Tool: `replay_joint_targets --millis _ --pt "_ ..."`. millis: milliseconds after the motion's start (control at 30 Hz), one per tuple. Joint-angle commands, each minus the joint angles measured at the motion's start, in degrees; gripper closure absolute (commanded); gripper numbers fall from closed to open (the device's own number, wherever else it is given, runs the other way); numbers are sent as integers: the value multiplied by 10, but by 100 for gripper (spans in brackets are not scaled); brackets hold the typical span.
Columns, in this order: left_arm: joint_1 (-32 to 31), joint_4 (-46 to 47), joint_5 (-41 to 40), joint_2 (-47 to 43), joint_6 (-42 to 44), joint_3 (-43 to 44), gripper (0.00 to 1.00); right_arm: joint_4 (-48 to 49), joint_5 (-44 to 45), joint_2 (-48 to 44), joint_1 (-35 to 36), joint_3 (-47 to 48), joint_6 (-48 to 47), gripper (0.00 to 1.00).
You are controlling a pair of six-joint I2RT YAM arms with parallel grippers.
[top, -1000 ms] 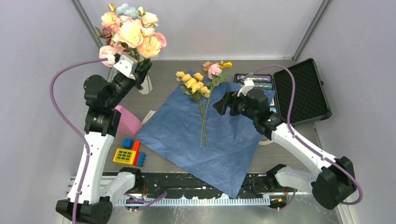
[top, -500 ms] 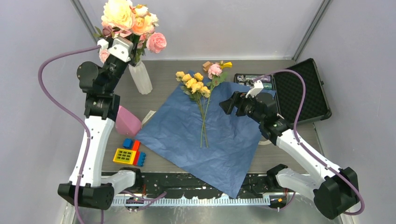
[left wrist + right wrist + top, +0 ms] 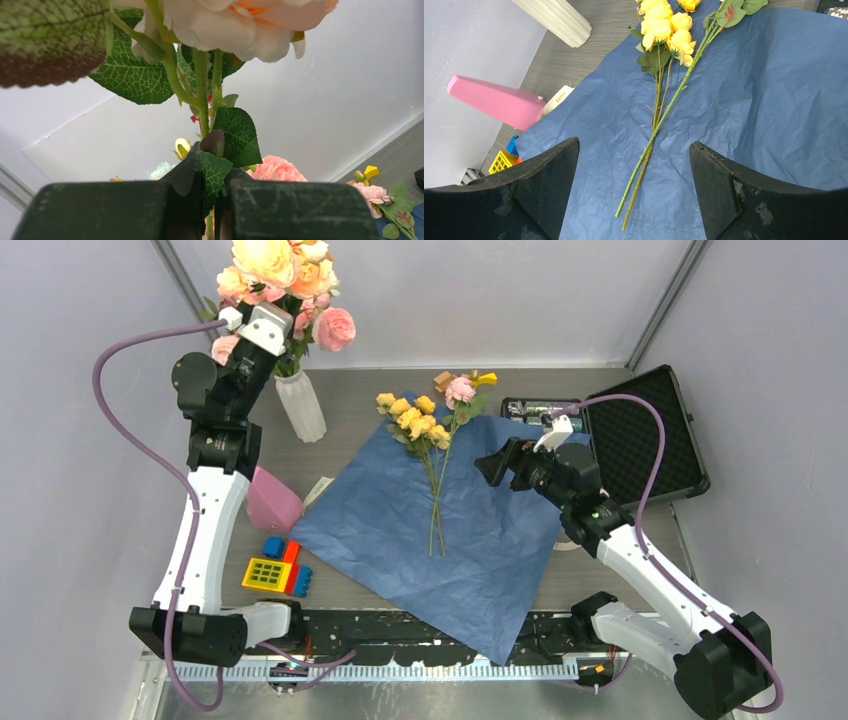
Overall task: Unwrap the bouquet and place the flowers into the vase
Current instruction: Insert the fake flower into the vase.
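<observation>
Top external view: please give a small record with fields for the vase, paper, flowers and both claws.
tall white ribbed vase: upright, at far left
dark blue crinkled paper sheet: spread open on the table
small yellow and pink roses on thin green stems: lying on the paper sheet, unheld
left claw: shut on stems of a big bunch of peach and pink blooms, above the vase
right claw: open, empty, over the paper sheet

2 white arms, black joints, purple cables; scuffed black fingers
</observation>
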Motion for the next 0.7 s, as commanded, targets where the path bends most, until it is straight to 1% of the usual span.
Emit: replay_joint_targets --millis 0,300,667 --pt "15 62 -1 -4 -3 -9 100 24 9 -14 -4 5 6 14" --pt "46 102 1 -6 -44 -59 100 22 6 -21 -6 7 8 14" --pt "57 121 -6 -4 -65 -102 100 19 2 -31 -7 6 9 14"
